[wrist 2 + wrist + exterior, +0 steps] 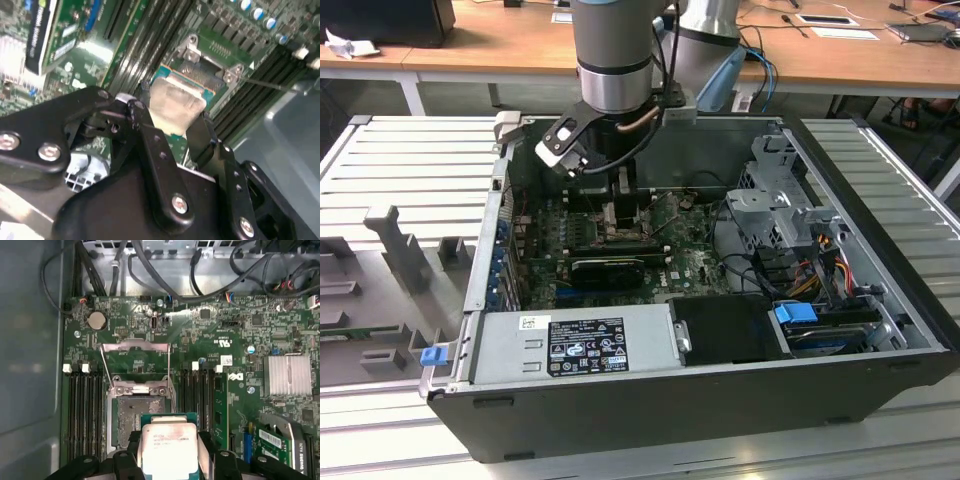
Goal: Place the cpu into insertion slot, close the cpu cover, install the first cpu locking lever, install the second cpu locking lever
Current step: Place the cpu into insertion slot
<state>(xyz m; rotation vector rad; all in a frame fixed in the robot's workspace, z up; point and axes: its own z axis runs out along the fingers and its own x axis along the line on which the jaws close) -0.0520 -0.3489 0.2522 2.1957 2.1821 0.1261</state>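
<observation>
gripper (pixel 172 125): pinching the cpu (pixel 169 447)
insertion slot (pixel 131 420): bare, partly under the cpu (not seated)
cpu cover (pixel 135 345): swung open

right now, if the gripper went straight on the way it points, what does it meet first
Probably the square dark silvery-rimmed socket, met by the pale silvery square chip the gripper holds; depth unclear.

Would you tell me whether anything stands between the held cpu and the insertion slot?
Nothing visible does: the gripper holds the cpu by the bare insertion slot, and the cpu cover stands swung open.
</observation>
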